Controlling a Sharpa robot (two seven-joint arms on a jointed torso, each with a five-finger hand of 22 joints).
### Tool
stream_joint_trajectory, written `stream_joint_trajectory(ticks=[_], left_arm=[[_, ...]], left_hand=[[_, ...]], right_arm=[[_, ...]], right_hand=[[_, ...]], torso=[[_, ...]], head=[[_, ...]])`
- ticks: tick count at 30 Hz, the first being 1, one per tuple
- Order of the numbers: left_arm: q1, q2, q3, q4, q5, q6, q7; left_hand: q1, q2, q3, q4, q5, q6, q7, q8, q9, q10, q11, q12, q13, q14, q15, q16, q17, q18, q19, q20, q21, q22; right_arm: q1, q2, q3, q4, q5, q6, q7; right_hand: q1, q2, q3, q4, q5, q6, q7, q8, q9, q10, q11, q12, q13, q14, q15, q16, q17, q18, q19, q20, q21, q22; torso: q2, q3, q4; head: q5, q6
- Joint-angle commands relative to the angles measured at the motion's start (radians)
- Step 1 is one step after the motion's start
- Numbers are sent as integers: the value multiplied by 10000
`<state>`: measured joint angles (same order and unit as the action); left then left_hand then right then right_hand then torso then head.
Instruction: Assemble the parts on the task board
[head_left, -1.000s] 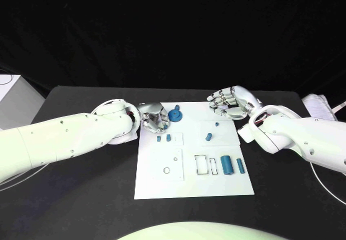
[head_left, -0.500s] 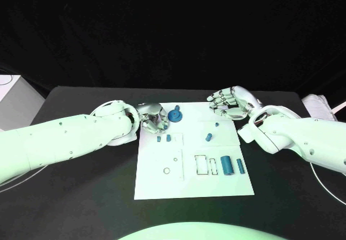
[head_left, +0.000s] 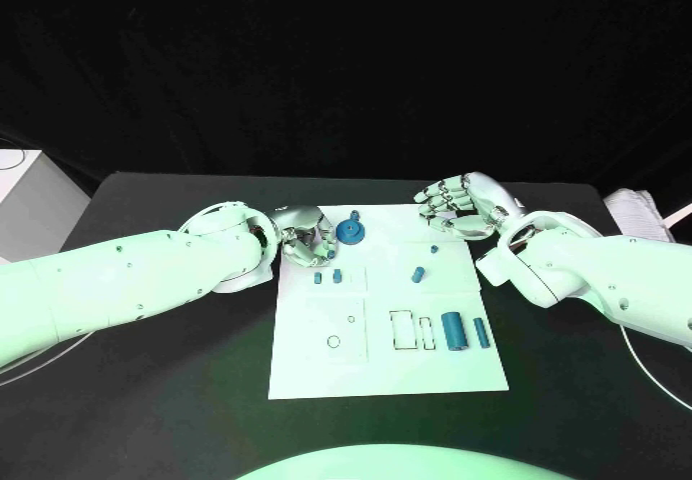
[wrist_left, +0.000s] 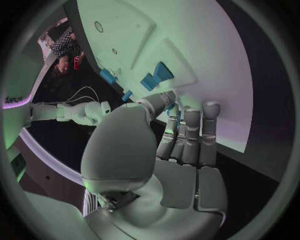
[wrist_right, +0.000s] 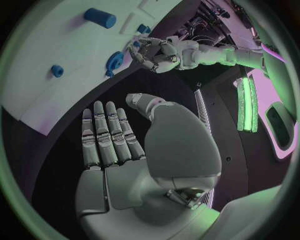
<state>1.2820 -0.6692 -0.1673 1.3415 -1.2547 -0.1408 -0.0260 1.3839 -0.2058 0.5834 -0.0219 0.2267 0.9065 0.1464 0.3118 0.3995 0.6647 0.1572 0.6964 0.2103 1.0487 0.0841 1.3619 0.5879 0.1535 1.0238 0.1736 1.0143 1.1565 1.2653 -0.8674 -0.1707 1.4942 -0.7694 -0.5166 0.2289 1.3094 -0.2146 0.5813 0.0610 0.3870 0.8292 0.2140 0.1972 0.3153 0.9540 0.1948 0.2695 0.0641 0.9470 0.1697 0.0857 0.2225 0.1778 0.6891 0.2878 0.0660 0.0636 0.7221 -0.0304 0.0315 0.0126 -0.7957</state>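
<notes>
Lying in the middle of the black worktop (head_left: 173, 400), the white task board (head_left: 378, 345) is flanked at its far end by both hands. The left hand (head_left: 306, 237) is held over the board's far left corner, its fingers (wrist_left: 187, 131) curled down beside a round blue part (head_left: 352, 234); whether anything is gripped cannot be told. The right hand (head_left: 462, 205) is poised just past the board's far right corner, its fingers (wrist_right: 106, 132) extended side by side and nothing held. Two small blue parts (head_left: 327, 277) are seen just nearer on the board than the left hand, and a blue cylinder (head_left: 453, 331) lies near the board's right edge.
</notes>
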Motion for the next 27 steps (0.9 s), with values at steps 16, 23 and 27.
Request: stream_joint_trajectory(ticks=[16, 23, 27], left_arm=[[-32, -105, 13, 219, 144, -118, 217], [-38, -134, 16, 236, 170, -124, 208], [-39, -142, 19, 212, 185, -153, 197]], left_hand=[[68, 86, 40, 0, 15, 173, 13, 52, 26, -119, -21, 119, 18, -89, -27, 10, -61, 64, -45, 15, -48, -14], [85, 92, 51, -11, 16, 192, 15, 52, 30, -133, -23, 142, 21, -105, -30, 10, -89, 69, -58, 14, -55, -20], [96, 68, 59, -31, 15, 127, 37, -11, 15, -171, -21, 203, 27, -142, -31, 8, -150, 76, -87, 10, -67, -30]], right_arm=[[-7, 12, 3, -23, 9, 46, 106], [-9, 14, 3, -26, 16, 45, 105], [-10, 13, 3, -24, 17, 44, 105]], right_hand=[[-64, 0, 29, -4, 14, 59, 422, -30, -10, 59, 16, -51, -9, 44, 31, 32, -14, 11, -62, 21, -35, -15], [-76, 4, 40, -23, 8, 58, 424, -32, -11, 63, 18, -61, -9, 44, 32, 33, -23, 9, -90, 21, -41, -17], [-76, 4, 40, -23, 8, 58, 424, -32, -11, 63, 18, -61, -9, 44, 32, 33, -23, 9, -90, 21, -41, -17]], torso=[[-1, 4, -2], [-1, 6, -5], [-1, 5, -3]], head=[[-4, -35], [-4, -39], [-6, -35]])
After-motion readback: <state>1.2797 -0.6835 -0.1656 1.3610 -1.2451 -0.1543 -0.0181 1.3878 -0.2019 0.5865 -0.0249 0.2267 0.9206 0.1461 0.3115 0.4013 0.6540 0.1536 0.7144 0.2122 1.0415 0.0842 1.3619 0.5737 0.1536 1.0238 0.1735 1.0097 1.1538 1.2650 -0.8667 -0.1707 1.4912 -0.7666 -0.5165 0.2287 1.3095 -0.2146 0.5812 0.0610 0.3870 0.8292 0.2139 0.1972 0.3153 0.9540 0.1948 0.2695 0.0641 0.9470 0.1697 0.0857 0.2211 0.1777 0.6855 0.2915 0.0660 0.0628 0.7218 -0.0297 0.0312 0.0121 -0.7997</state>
